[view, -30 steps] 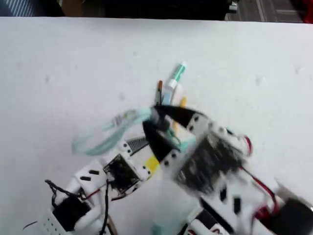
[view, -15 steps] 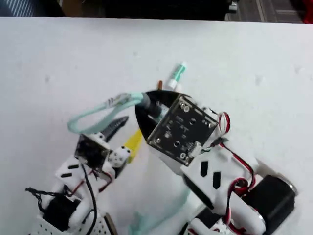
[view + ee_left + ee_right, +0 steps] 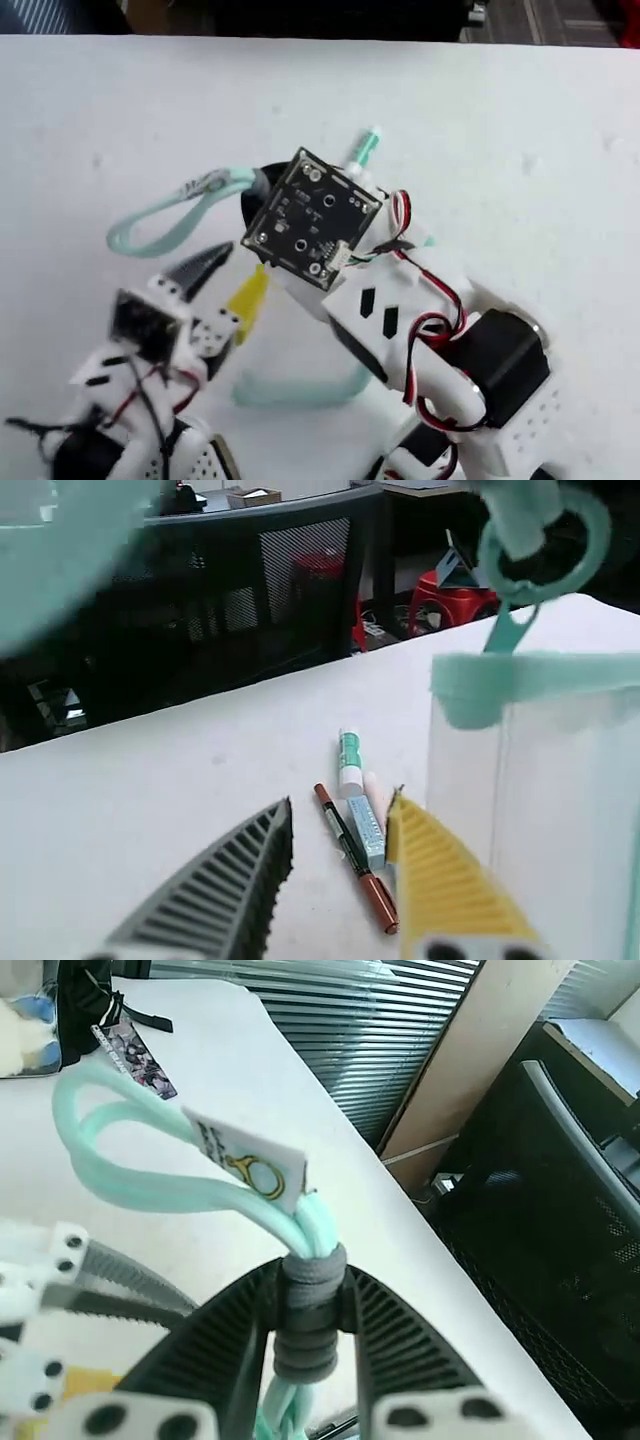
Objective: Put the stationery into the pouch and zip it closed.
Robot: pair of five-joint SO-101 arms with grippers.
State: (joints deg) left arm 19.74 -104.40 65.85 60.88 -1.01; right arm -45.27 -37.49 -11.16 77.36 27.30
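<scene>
Table: clear pouch at centre. Right gripper clamped on the grey collar of its strap. Left gripper at its 8 o'clock, jaws wide apart. Pens lie on the table at 1 o'clock, outside the pouch.

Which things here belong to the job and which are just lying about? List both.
Job: pouch; strap, clamped in the right hand; green marker; brown pen; small teal item; left hand, open.

Lying about: black chair; red stool.
</scene>
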